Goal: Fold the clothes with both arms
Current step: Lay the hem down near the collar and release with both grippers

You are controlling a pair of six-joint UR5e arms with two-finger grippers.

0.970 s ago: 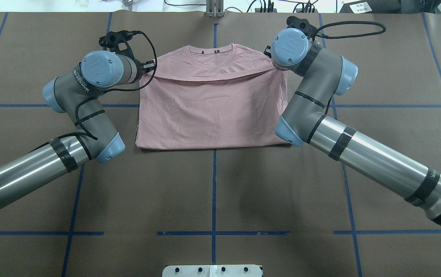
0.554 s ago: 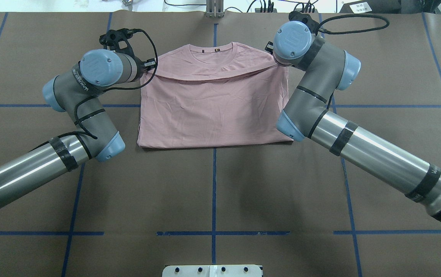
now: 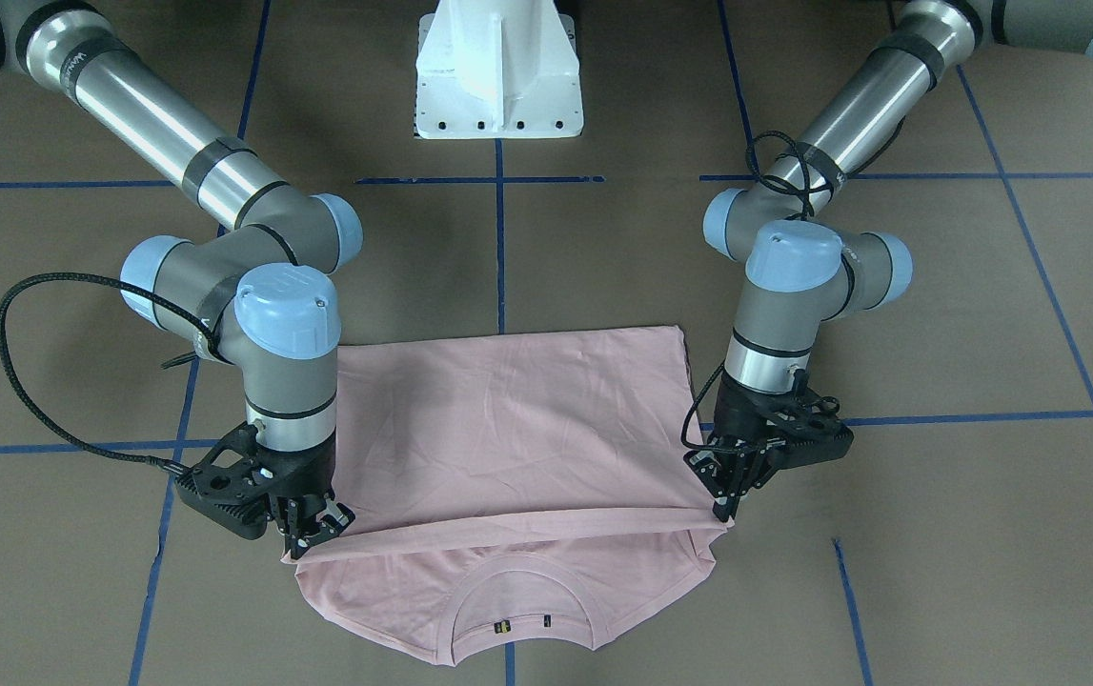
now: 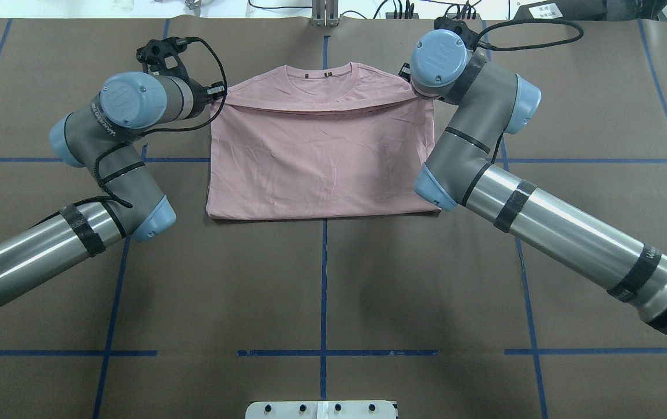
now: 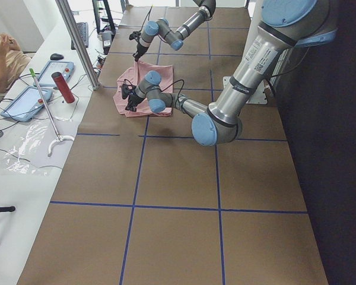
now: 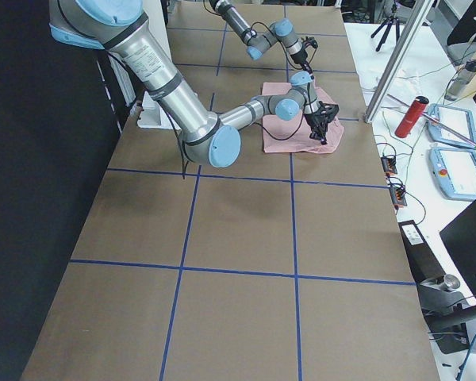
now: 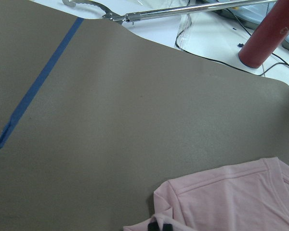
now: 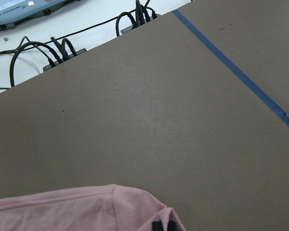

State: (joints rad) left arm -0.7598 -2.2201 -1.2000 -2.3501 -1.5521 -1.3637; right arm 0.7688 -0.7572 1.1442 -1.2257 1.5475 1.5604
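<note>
The pale pink T-shirt (image 4: 321,157) lies flat on the brown table, its lower part folded up over itself toward the ribbed neck (image 3: 519,610). The dog print is hidden. My left gripper (image 3: 725,503) is shut on one corner of the folded-over edge, and my right gripper (image 3: 306,541) is shut on the other corner. Both hold the edge just short of the neck. In the overhead view the left gripper (image 4: 216,93) shows beside the shirt, and the right one is hidden under its wrist. Each wrist view shows dark fingertips (image 7: 161,225) (image 8: 164,225) on pink cloth.
The white pedestal base (image 3: 498,71) stands at the robot's side. Past the table's far edge lie a red cylinder (image 7: 267,33), a metal grabber tool (image 7: 183,10) and black cables (image 8: 58,50). Blue tape lines cross the brown table.
Both grippers have kept the folded edge about where it was. The visible strip of shirt between the fold edge and the neck has barely changed. The left arm's wrist shifted outward and away.
</note>
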